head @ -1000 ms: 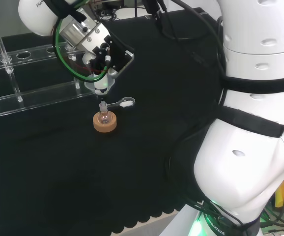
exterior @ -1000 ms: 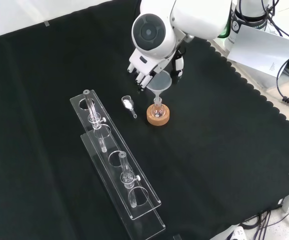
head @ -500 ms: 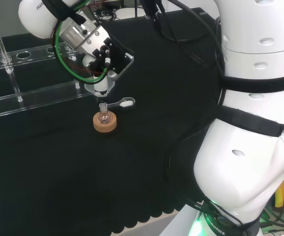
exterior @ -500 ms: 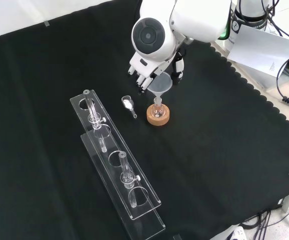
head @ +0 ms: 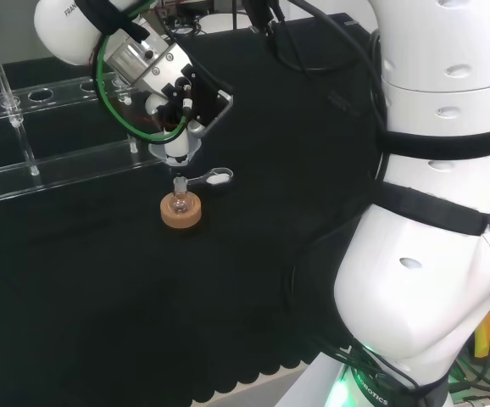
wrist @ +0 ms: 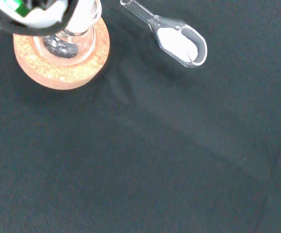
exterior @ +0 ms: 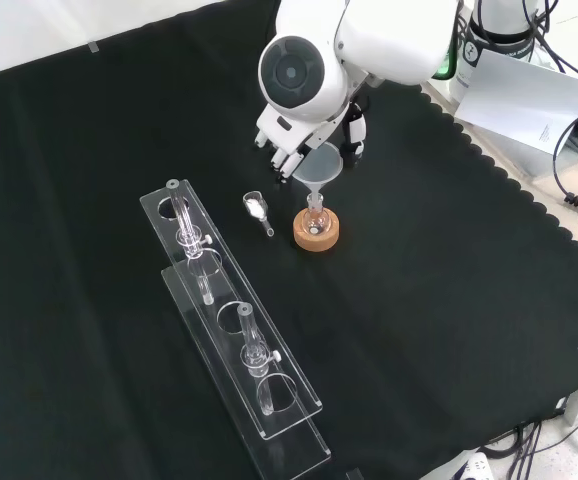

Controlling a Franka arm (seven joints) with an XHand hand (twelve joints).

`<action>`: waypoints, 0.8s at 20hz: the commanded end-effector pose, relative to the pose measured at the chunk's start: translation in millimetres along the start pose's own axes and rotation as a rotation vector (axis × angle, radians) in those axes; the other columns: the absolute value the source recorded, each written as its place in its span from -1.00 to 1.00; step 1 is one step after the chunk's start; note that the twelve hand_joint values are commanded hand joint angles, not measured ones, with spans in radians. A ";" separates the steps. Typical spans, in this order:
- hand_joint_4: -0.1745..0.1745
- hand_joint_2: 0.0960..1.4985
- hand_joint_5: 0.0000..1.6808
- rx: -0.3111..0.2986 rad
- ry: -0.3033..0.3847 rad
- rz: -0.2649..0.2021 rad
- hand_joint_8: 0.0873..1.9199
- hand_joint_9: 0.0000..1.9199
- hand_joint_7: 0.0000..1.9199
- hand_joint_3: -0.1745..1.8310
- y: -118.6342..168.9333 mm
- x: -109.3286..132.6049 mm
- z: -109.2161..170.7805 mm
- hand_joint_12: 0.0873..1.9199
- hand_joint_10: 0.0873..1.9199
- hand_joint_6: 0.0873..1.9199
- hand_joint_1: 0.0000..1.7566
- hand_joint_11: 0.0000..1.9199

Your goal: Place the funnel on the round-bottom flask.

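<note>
Near the middle of the black cloth [exterior: 449, 300], seen from the front, a small round-bottom flask [exterior: 315, 222] sits upright in a cork ring [exterior: 316, 232]. Its neck points up, and the stem of a clear funnel [exterior: 320, 168] reaches down into or right at that neck; whether the stem rests inside the mouth cannot be told. The funnel's wide cone stands directly above the flask and just below the hand [exterior: 291, 152], whose fingers hang down beside the cone's rim on its left, with another white part of the hand at the cone's far right side. Whether those fingers pinch the funnel or merely flank it cannot be told, since a big white link with a round grey cap stands before most of the palm.

From the head view, the hand [head: 174, 146] hangs straight over the flask [head: 178, 203] and the cork ring [head: 181, 212].

Just left of the cork ring in the front view lies a small glass scoop [exterior: 257, 209] holding white powder, apart from the ring. The wrist view shows the same scoop [wrist: 178, 40] lying near the cork ring [wrist: 62, 60] without touching it.

Farther left in the front view, well apart from the flask, stands a long clear test tube rack [exterior: 234, 325] with a few glass tubes upright in it.
</note>
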State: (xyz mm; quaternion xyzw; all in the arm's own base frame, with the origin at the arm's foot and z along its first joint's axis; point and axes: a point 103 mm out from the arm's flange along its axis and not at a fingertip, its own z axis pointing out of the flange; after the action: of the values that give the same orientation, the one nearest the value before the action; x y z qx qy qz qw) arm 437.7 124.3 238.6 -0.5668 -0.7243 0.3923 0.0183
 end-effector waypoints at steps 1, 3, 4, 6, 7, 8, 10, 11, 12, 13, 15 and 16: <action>0.05 -0.13 -0.19 -0.010 0.027 -0.004 -0.19 0.05 -0.21 -0.18 2.6 -1.7 4.4 0.21 -0.50 -0.20 0.04 -0.37; 0.05 -0.13 -0.19 -0.012 0.031 -0.005 -0.19 0.05 -0.21 -0.18 2.6 -1.5 4.5 0.21 -0.50 -0.20 0.04 -0.37; 0.05 -0.13 -0.19 -0.013 0.032 -0.006 -0.19 0.05 -0.21 -0.18 1.9 -1.3 4.6 0.21 -0.50 -0.20 0.04 -0.37; 0.05 -0.13 -0.19 -0.015 0.033 -0.005 -0.19 0.05 -0.22 -0.18 2.2 -1.0 4.3 0.21 -0.50 -0.20 0.04 -0.37; 0.05 -0.13 -0.19 -0.015 0.034 -0.006 -0.19 0.05 -0.22 -0.18 2.4 -1.0 4.2 0.21 -0.50 -0.20 0.04 -0.37; 0.04 -0.13 -0.19 -0.016 0.034 -0.005 -0.19 0.05 -0.22 -0.18 2.4 -0.8 4.1 0.21 -0.50 -0.20 0.04 -0.37; 0.04 -0.13 -0.19 -0.017 0.037 -0.008 -0.19 0.05 -0.22 -0.17 2.5 -0.1 4.3 0.21 -0.49 -0.20 0.04 -0.37; 0.04 -0.13 -0.19 -0.019 0.036 -0.008 -0.19 0.05 -0.22 -0.17 2.7 0.4 4.5 0.21 -0.49 -0.20 0.04 -0.37; 0.04 -0.13 -0.19 -0.020 0.035 -0.008 -0.18 0.05 -0.22 -0.17 2.8 1.0 4.6 0.21 -0.49 -0.20 0.04 -0.37; 0.04 -0.13 -0.20 -0.020 0.036 -0.009 -0.18 0.05 -0.22 -0.17 3.2 1.5 4.7 0.21 -0.49 -0.20 0.04 -0.37; 0.04 -0.13 -0.20 -0.020 0.036 -0.011 -0.18 0.05 -0.22 -0.17 3.5 2.8 4.3 0.21 -0.49 -0.20 0.04 -0.37; 0.04 -0.13 -0.20 -0.021 0.034 -0.012 -0.18 0.05 -0.22 -0.17 3.8 3.3 3.8 0.21 -0.49 -0.20 0.04 -0.37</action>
State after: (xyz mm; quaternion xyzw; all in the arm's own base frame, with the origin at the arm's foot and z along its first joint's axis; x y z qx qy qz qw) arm 437.7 123.7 232.8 -0.5703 -0.7304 0.3749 0.0277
